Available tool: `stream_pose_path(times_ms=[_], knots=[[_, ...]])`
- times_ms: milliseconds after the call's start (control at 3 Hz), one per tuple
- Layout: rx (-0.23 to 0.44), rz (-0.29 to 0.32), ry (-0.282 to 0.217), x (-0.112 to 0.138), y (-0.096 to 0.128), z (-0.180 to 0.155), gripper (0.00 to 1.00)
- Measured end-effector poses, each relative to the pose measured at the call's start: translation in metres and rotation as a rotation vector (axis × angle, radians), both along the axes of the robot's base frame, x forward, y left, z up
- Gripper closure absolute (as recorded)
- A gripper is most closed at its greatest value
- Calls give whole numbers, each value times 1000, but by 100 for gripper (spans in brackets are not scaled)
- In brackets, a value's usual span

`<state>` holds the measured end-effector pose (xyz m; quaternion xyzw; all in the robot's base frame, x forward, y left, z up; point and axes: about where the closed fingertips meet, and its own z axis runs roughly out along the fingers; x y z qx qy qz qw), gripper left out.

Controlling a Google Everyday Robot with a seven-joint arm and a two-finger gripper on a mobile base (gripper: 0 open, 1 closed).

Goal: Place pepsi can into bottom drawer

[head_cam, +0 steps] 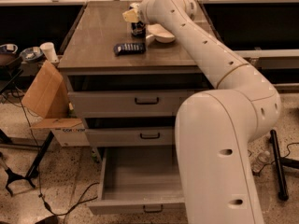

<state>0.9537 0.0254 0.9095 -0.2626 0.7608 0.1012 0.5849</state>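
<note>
The pepsi can [137,30] stands upright at the back of the cabinet top [93,36], just left of a white bowl [161,33]. My gripper [133,17] is right at the can's top, reaching in from the right over the bowl. Its tan parts cover the can's upper half. The bottom drawer [140,208] is pulled open below, and its grey inside [140,174] holds nothing I can see. My arm and base hide the drawer's right part.
A flat dark-blue snack packet [129,48] lies in front of the can. The two upper drawers [140,101] are closed. A cardboard box [44,90], a white cup [48,51] and cables on the floor are to the left of the cabinet.
</note>
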Motion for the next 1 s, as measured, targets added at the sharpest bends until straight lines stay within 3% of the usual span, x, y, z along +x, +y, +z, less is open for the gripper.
stream_pose_path(times_ms=[333,667,1000], knots=[[3,27,6,-3,2,3,58],[34,54,-18,-16,-7,21,81],[90,86,-78,-40,-21,53,100]])
